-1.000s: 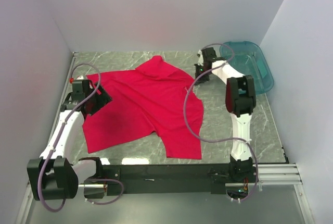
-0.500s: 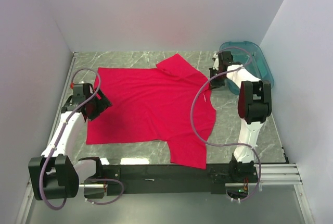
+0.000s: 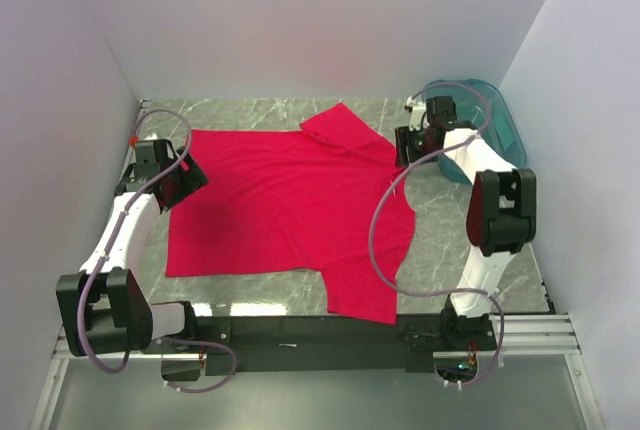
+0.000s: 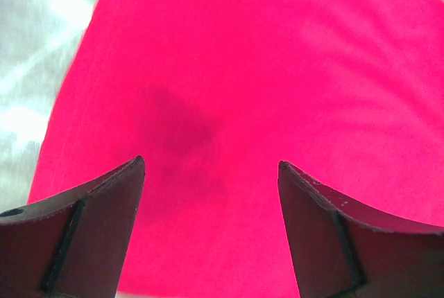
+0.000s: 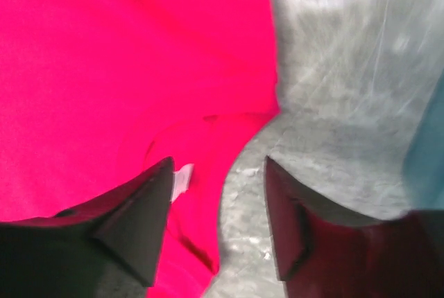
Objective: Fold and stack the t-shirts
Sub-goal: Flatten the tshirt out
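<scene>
Across the marble table (image 3: 455, 230) lies the red t-shirt (image 3: 285, 205), spread nearly flat. A small flap is turned over at its far edge, and one sleeve reaches toward my bases. A white label (image 5: 182, 179) shows at its right edge. My left gripper (image 4: 210, 166) hangs over the shirt's left side, jaws wide, nothing between them. My right gripper (image 5: 218, 163) hangs over the right edge beside the label, jaws parted and empty. A teal bin (image 3: 500, 130) stands in the far right corner.
</scene>
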